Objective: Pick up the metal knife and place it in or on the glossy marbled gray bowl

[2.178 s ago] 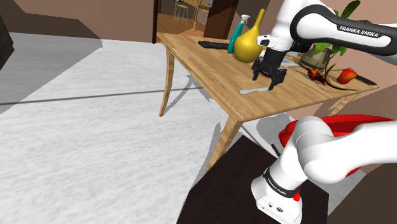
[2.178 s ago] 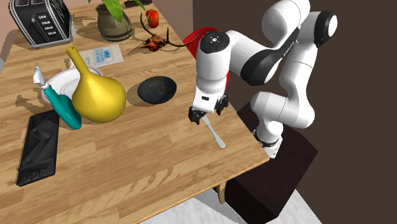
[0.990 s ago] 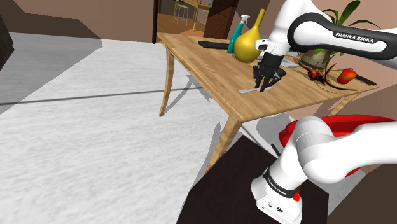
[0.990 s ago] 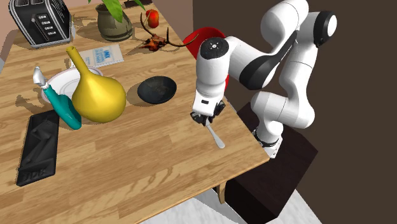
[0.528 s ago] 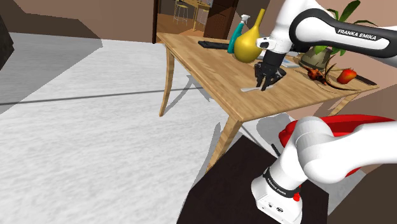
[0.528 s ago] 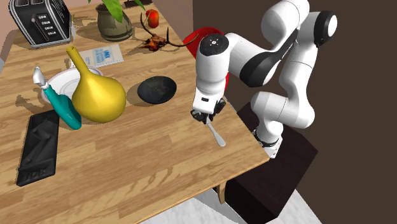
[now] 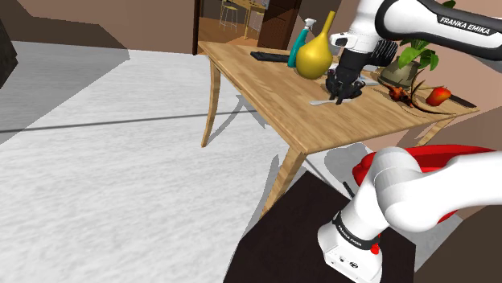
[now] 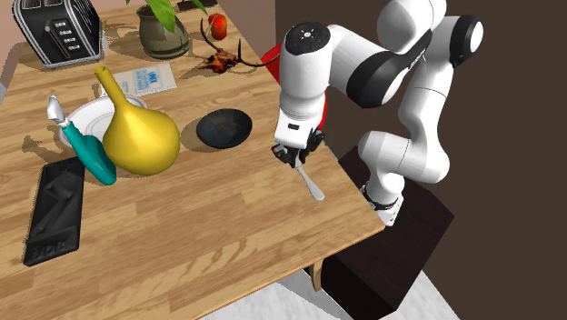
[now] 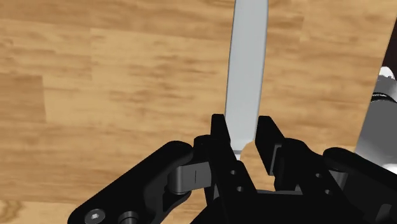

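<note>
Knife [image 9: 245, 70], clasped by gripper [image 9: 242, 127] (blade outward), over table [image 9: 95, 83]

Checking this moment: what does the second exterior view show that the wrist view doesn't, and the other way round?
The second exterior view adds the dark shallow bowl, the yellow gourd-shaped vase, the teal spray bottle and the black toaster. The wrist view adds the grip up close: black fingers clasping one end of the flat grey knife. Shared: the knife, the black two-finger gripper and the wooden table.
</note>
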You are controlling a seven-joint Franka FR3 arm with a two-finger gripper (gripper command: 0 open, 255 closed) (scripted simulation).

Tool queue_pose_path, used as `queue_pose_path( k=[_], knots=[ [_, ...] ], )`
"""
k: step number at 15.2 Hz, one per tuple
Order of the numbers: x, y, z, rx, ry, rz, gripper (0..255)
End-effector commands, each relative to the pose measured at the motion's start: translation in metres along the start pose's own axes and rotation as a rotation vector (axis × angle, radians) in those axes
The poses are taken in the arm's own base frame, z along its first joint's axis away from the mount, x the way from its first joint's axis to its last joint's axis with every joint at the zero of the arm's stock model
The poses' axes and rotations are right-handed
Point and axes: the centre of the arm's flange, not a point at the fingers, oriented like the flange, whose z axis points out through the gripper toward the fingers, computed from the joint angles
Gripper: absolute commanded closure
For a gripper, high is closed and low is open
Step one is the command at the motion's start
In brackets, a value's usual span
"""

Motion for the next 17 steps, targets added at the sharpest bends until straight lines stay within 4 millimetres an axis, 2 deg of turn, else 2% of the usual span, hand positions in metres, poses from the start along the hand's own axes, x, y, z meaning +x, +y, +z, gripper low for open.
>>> queue_pose_path(
  k=[1, 12, 17],
  knots=[
    [0.0, -0.001, -0.01, 0.0, 0.0, 0.0, 255],
    [-0.005, -0.003, -0.064, 0.0, 0.0, 0.0, 255],
    [-0.064, 0.027, -0.062, 0.0, 0.0, 0.0, 255]
  ],
)
